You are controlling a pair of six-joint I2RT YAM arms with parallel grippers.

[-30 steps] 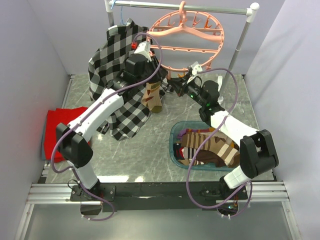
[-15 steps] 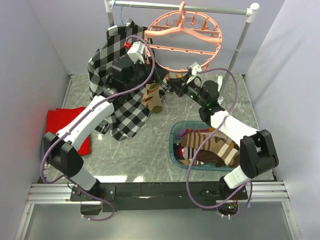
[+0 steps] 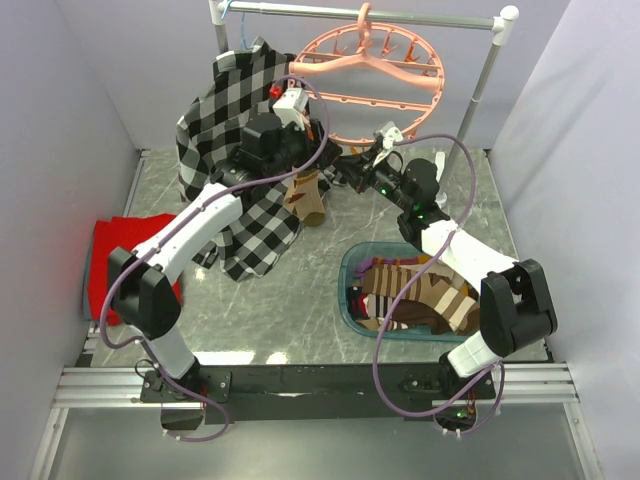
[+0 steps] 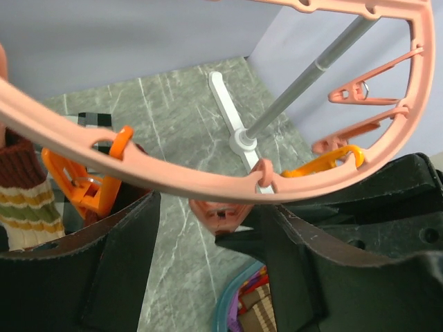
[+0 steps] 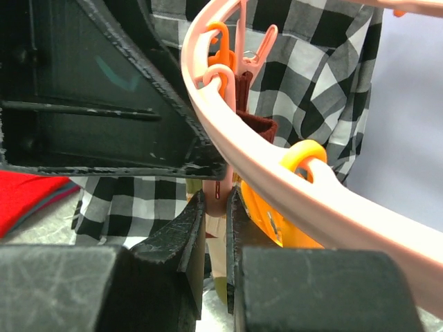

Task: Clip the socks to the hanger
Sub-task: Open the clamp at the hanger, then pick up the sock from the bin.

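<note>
The salmon-pink hanger [image 3: 365,85] hangs from the rail by its hook. One striped sock [image 3: 305,198] dangles from a clip on its near left rim, its maroon cuff [image 5: 252,114] pinched in that clip. More socks [image 3: 415,290] lie in the teal basket [image 3: 347,290]. My right gripper [image 5: 217,197] is shut on a small pink clip [image 5: 220,181] under the ring [image 5: 291,187]. My left gripper [image 4: 211,207] is open, its fingers [image 4: 118,263] standing either side of that same clip [image 4: 221,214] without touching it. Both grippers, left [image 3: 318,155] and right [image 3: 345,168], meet below the rim.
A black-and-white plaid shirt [image 3: 230,130] hangs behind the left arm. A red cloth [image 3: 110,260] lies at the left wall. The grey rail [image 3: 420,16] and its right post [image 3: 480,90] frame the hanger. Orange clips [image 4: 83,187] hang close by.
My left arm swung away to the left and came back under the hanger rim, its jaws now open. The right gripper stayed on the clip, its jaws easing slightly.
</note>
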